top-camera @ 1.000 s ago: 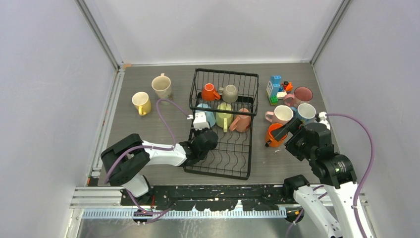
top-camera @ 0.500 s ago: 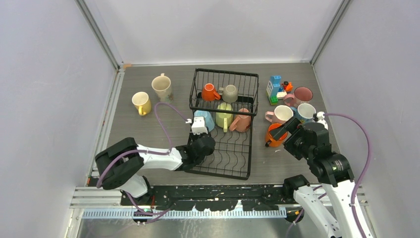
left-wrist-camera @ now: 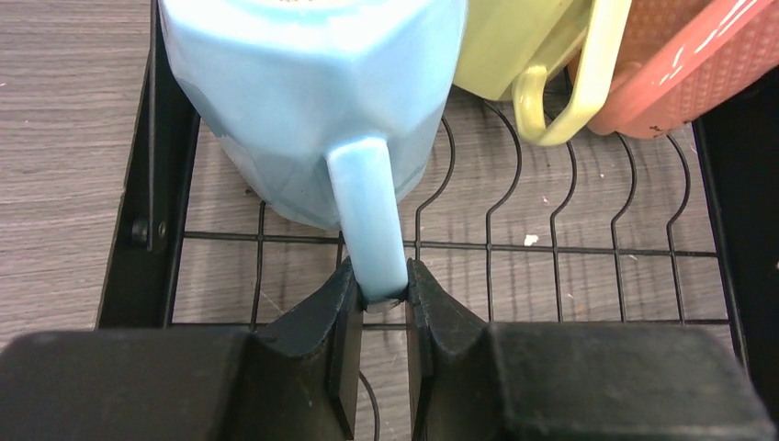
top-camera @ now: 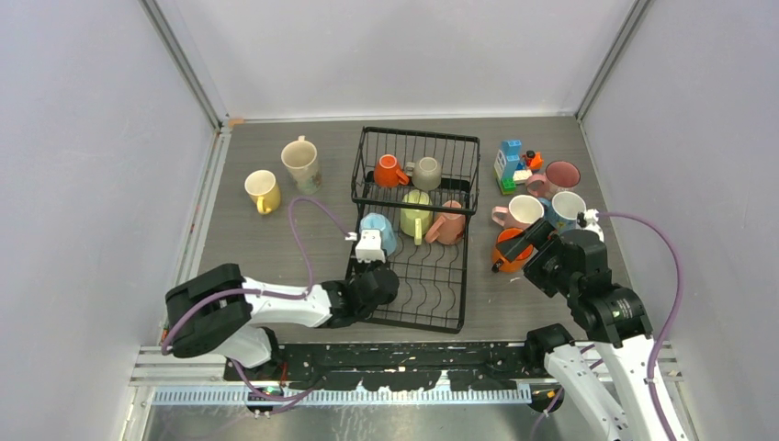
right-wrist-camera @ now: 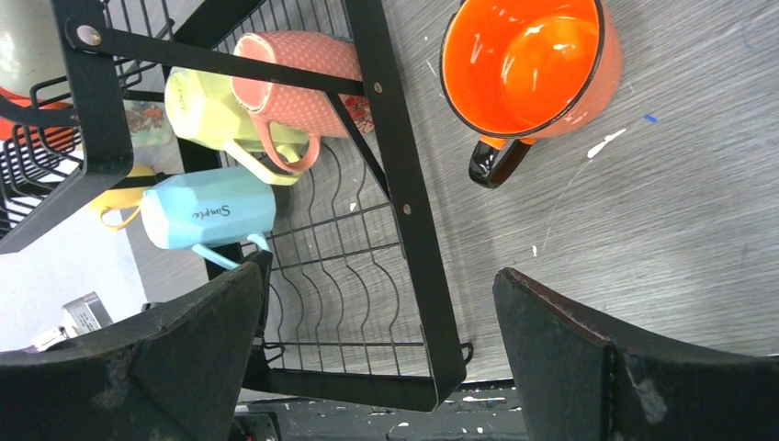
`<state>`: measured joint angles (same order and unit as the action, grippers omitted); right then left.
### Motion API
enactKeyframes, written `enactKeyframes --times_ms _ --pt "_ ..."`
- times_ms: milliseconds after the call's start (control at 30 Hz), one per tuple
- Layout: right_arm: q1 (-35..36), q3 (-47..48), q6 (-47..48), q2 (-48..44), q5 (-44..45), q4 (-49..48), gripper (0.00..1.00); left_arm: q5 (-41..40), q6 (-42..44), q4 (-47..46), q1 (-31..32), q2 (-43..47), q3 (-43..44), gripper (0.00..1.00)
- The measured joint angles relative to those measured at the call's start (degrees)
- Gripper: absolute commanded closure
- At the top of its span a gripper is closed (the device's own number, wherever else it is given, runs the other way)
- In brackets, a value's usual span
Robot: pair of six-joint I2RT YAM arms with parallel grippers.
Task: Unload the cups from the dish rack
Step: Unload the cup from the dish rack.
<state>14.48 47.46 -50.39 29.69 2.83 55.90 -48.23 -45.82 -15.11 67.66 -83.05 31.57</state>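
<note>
Grey wood-grain tabletop (top-camera: 276,239), white walls; left arm is at the dish rack (top-camera: 465,276).
Jaws of left gripper (left-wrist-camera: 381,280) clamped on the handle of the light blue mug (left-wrist-camera: 303,83). It is upside down at the rack tray's left edge, beside the pale green mug (left-wrist-camera: 514,37) and pink mug (left-wrist-camera: 689,64). Jaws of right gripper (right-wrist-camera: 378,276) wide apart, right of the rack, above the orange mug (right-wrist-camera: 528,64) upright on the table.

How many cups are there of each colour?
Orange cups: 2
Pink cups: 3
Light blue cups: 2
Yellow cup: 1
Pale green cup: 1
Grey cup: 1
Cream cup: 1
Total: 11
</note>
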Motion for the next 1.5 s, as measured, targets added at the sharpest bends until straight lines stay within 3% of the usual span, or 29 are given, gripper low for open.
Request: enactKeyframes --times_ms 433,800,1267,1333,1500 --pt "0.0 -8.1 -4.6 -4.6 -8.0 -5.9 0.00 2.8 0.1 0.8 2.2 7.2 -5.2 1.00" --pt "0.0 -9.8 -5.3 -5.1 -9.5 -8.5 0.00 5.9 2.7 0.6 7.8 6.5 -5.5 1.00" --pt "0.8 -9.8 -2.8 -2.5 -8.9 -7.8 0.00 5.9 2.8 1.1 9.1 5.8 -5.5 1.00" --pt "1.3 -9.8 -2.6 -2.3 -8.5 -7.7 0.00 5.9 2.8 1.6 9.3 5.8 -5.5 0.92" --pt "2.9 -9.8 -2.5 -1.6 -7.5 -7.8 0.00 5.9 2.5 3.7 9.8 5.9 -5.1 0.84"
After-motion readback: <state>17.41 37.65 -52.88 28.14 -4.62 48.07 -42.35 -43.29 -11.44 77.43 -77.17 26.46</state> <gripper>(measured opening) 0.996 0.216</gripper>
